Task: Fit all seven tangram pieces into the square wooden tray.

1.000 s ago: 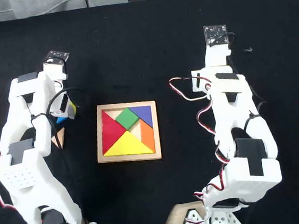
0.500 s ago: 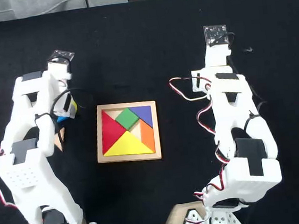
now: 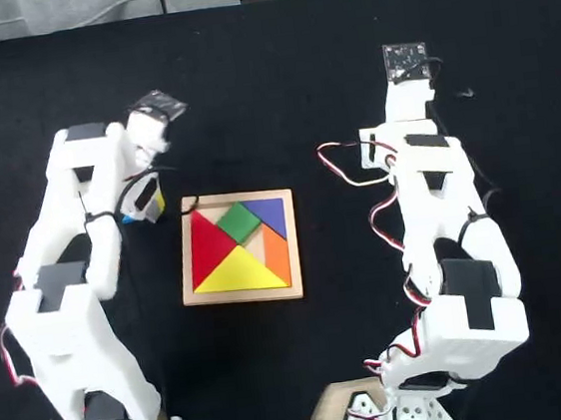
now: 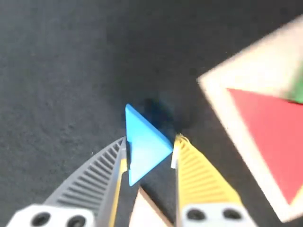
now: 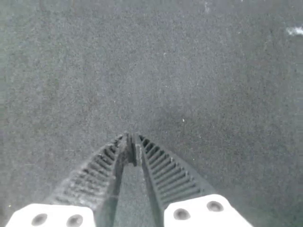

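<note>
Tangram pieces fill most of the tray, which lies at the middle of the high frame on the black cloth. Inside it are a red triangle at the left, a yellow triangle along the bottom, a green square at top centre, a dark blue piece in the top right corner and an orange piece at the right, with a bare wooden gap among them. The blue triangle is outside the tray, pinched between the grey and yellow fingers of the left gripper, just off the tray's upper left corner, left of centre in the high frame. A pale wooden corner shows between those fingers, closer to the wrist. The right gripper is in the upper right of the high frame, well apart from the tray, over the cloth, its fingers pressed together at the tips
</note>
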`<action>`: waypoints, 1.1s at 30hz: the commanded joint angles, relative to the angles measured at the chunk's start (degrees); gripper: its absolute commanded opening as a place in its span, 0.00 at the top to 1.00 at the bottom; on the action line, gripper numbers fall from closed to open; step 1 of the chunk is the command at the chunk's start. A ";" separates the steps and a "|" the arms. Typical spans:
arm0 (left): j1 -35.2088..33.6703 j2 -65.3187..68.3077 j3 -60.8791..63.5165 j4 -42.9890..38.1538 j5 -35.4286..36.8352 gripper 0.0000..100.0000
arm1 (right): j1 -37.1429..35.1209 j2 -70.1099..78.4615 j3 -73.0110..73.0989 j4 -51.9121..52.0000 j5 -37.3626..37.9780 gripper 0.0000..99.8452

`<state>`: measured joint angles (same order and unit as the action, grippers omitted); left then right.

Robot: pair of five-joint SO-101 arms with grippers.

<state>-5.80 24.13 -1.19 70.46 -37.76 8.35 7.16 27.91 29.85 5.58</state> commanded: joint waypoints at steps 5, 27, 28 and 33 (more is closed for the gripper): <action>11.56 -10.73 -5.05 7.30 -14.42 0.95 | -0.62 -0.31 -3.03 -0.97 0.44 0.99; 14.64 -0.18 -12.97 8.53 -23.12 0.80 | 1.67 -0.31 -3.21 -1.05 -0.09 0.99; 13.49 -0.79 -13.05 9.41 -23.12 0.80 | 1.67 -0.31 -3.21 -1.05 -0.09 0.99; 8.92 -2.37 -9.10 9.93 -23.56 0.80 | 1.41 -0.40 -3.21 -1.05 -0.09 0.99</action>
<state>6.07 25.71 -11.03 79.78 -60.18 9.32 7.16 27.91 29.85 5.58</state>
